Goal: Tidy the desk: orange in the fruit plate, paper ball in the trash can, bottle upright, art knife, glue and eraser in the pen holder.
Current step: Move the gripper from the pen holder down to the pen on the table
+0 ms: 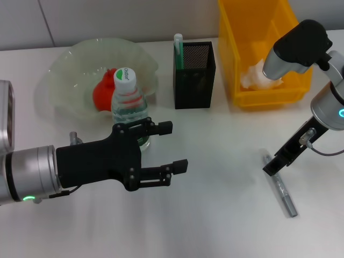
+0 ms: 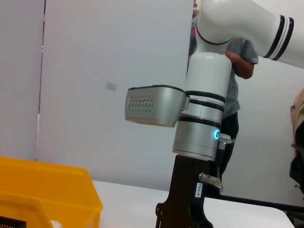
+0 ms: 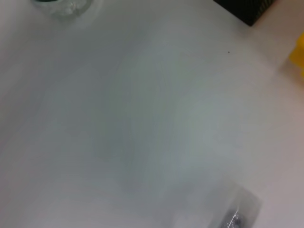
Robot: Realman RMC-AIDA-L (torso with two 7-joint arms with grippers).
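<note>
The bottle [image 1: 128, 99] stands upright in front of the fruit plate [image 1: 70, 70], which holds the orange [image 1: 103, 92]. My left gripper [image 1: 174, 146] is open and empty, just right of the bottle's base. The glue [image 1: 178, 49] stands in the pen holder [image 1: 196, 67]. The paper ball [image 1: 257, 75] lies in the trash can [image 1: 252, 32]. My right gripper [image 1: 271, 167] hangs low over the far end of the grey art knife [image 1: 282, 189], which lies on the table and also shows in the right wrist view [image 3: 237, 216]. The eraser is out of view.
The white table [image 1: 215, 215] stretches between the two arms. The left wrist view shows the right arm [image 2: 204, 128] and the trash can's rim [image 2: 47, 187]. The right wrist view shows a corner of the pen holder [image 3: 247, 9].
</note>
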